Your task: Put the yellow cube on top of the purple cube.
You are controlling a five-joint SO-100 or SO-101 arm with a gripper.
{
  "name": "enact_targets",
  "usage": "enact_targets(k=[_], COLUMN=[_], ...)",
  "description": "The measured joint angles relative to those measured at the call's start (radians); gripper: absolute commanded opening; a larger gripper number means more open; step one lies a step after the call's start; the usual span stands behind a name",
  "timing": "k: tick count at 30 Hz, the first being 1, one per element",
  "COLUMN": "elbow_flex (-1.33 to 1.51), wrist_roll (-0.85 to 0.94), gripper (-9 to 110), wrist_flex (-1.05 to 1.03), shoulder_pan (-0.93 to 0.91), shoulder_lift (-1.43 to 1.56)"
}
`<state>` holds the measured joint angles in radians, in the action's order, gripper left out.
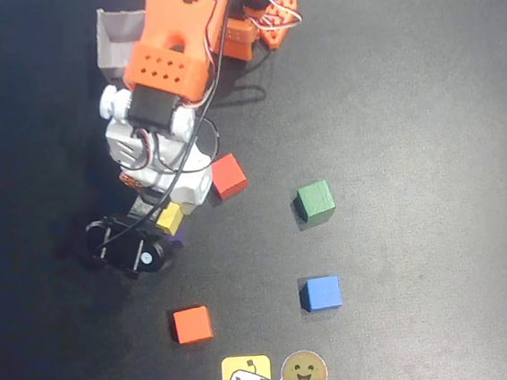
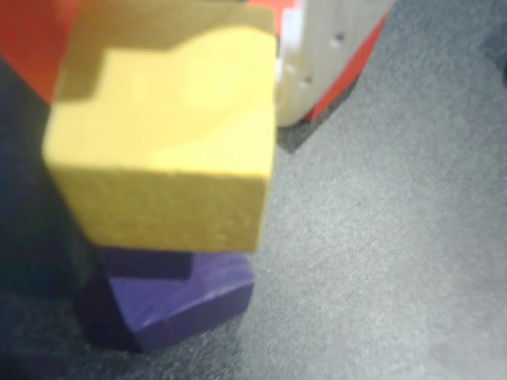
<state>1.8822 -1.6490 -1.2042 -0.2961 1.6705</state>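
Observation:
The yellow cube fills the upper left of the wrist view, with my gripper shut on it: an orange finger at its left and a white finger at its right. Directly below it is the purple cube, turned a little and sticking out toward the bottom right. Whether the two cubes touch I cannot tell. In the overhead view the yellow cube shows at the gripper below the white wrist. Only a sliver of the purple cube peeks out beneath it.
A red cube lies close to the right of the gripper. Further right are a green cube and a blue cube. An orange cube sits below. Two flat stickers lie at the bottom edge. A grey box stands beside the arm's base.

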Motion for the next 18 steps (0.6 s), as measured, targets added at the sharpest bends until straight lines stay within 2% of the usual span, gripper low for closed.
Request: enact_targets(k=[7,18], elbow_flex=[0.046,0.055], wrist_roll=[0.160,0.227], gripper=[1,1], wrist_flex=[0.069,0.094], shoulder_pan=[-0.015,-0.014], shoulder_lift=[0.000,-0.038])
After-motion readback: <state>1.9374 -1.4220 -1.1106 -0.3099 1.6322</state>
